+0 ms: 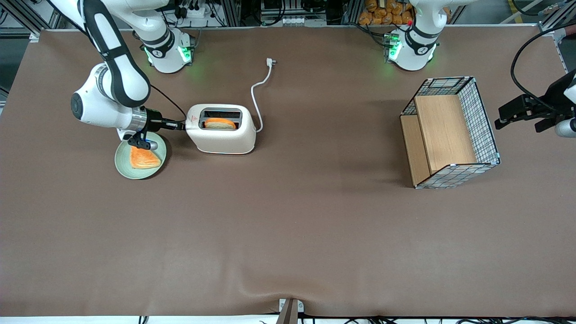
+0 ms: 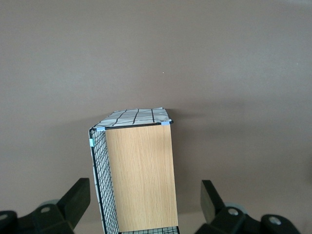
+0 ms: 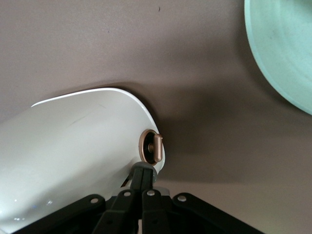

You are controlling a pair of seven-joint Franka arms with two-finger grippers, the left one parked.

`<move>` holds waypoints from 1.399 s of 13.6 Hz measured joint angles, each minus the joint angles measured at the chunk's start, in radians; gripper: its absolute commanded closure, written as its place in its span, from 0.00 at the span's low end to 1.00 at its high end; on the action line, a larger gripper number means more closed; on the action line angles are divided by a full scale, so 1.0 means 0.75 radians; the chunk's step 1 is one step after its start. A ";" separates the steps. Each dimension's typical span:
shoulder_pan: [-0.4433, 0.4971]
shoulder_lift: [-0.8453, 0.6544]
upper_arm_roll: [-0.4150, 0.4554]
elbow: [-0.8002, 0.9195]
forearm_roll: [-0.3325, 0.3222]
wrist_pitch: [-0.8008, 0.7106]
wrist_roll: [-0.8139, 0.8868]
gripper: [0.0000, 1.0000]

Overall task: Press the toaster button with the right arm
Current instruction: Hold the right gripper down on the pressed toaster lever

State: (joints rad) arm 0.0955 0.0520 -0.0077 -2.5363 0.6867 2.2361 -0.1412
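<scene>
A brown, matte worktop (image 1: 288, 234) is spread across nearly the whole front view, and faint ripples are seen in its covering near the edge closest to the front camera. A small metal bracket (image 1: 290, 310) is fixed at the middle of that edge. At the edge farthest from the camera the worktop is bordered by aluminium frame rails (image 1: 279, 6), among which dark cables (image 1: 198, 11) are bundled and a heap of orange-yellow items (image 1: 382, 11) is stored. Soft, even light is cast from above, and green glows (image 1: 198, 67) are reflected on the covering.
</scene>
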 measured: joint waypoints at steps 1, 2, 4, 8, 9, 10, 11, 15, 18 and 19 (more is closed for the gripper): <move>0.000 0.000 -0.001 -0.001 0.002 0.000 -0.004 1.00; 0.000 0.000 -0.001 -0.001 0.003 0.000 -0.005 1.00; 0.001 0.001 -0.002 -0.001 0.004 0.000 -0.006 1.00; 0.001 0.001 -0.003 -0.001 0.006 -0.001 -0.014 1.00; 0.001 0.001 -0.004 -0.001 0.008 -0.002 -0.022 1.00; 0.001 0.001 -0.006 -0.001 0.010 -0.004 -0.030 1.00; 0.001 0.001 -0.008 -0.001 0.013 -0.007 -0.036 1.00; 0.000 0.001 -0.017 0.003 0.024 -0.024 -0.060 1.00; -0.006 -0.007 -0.023 0.008 0.027 -0.050 -0.082 1.00; -0.014 -0.016 -0.023 0.010 0.027 -0.070 -0.088 1.00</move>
State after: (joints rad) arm 0.0850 0.0402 -0.0252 -2.5285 0.7067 2.1839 -0.2073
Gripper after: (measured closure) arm 0.991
